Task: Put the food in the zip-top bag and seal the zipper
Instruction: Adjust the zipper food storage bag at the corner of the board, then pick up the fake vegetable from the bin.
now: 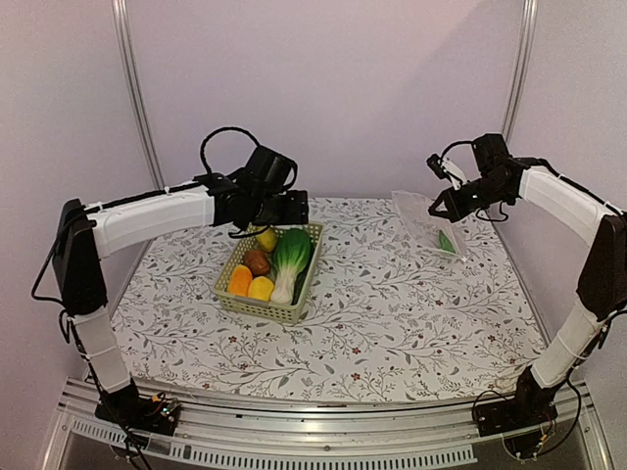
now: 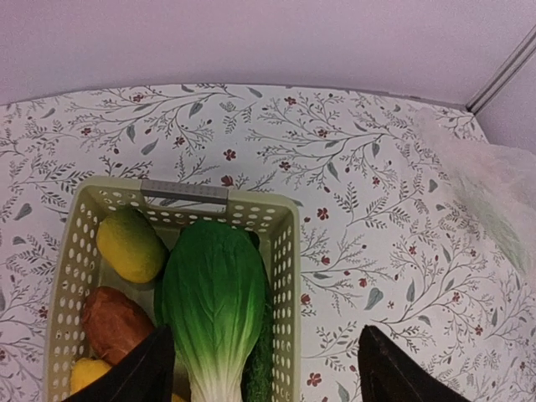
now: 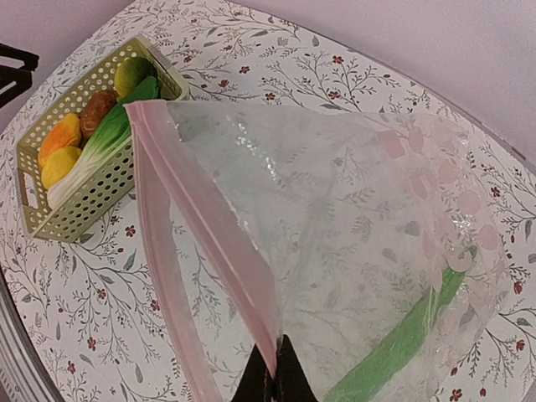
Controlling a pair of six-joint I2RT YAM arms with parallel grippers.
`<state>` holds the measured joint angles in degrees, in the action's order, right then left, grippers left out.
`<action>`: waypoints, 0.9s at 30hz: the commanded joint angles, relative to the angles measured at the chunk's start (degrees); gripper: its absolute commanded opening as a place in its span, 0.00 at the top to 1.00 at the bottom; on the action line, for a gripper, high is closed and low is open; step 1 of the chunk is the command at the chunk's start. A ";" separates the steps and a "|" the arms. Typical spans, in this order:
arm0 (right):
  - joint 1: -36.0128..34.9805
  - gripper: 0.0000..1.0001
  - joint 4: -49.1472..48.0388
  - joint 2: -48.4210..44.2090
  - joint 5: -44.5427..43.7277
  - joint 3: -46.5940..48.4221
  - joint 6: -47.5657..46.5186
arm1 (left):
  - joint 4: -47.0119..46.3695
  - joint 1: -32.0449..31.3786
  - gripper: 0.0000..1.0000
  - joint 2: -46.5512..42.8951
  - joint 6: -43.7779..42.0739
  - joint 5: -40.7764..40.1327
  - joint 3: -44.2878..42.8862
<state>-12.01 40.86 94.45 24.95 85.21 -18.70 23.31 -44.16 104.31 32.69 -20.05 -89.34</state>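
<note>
We see the left gripper (image 2: 264, 373) wide over the perforated basket (image 2: 184, 191), lower left; the right gripper (image 3: 272, 381) pinches the pink zipper (image 3: 209, 218) of the crinkly bag (image 3: 352, 234).

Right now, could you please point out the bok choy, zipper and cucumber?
bok choy (image 2: 213, 293): left wrist view, on the green leaf.
zipper (image 3: 205, 219): right wrist view, middle of the pink strip.
cucumber (image 3: 402, 339): right wrist view, mid-length.

white-sleeved left arm (image 1: 152, 217), white-sleeved right arm (image 1: 563, 201), black joints, looped black cables
</note>
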 commanded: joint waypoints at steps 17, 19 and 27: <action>-1.75 1.00 -1.22 -1.38 4.01 -2.19 -0.81 | 17.34 7.89 0.20 23.34 -3.47 7.26 -23.51; -1.70 1.00 -1.22 -1.46 4.26 -2.39 -0.81 | 18.05 7.94 0.21 24.61 -4.21 7.65 -24.89; -2.00 1.00 -1.31 -1.55 5.18 -3.03 -0.81 | 20.67 8.13 0.20 30.06 -4.81 8.41 -28.42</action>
<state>-13.50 40.01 94.43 28.93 83.07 -19.09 41.30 -36.58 131.15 28.84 -12.86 -115.55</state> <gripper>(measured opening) 0.004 0.798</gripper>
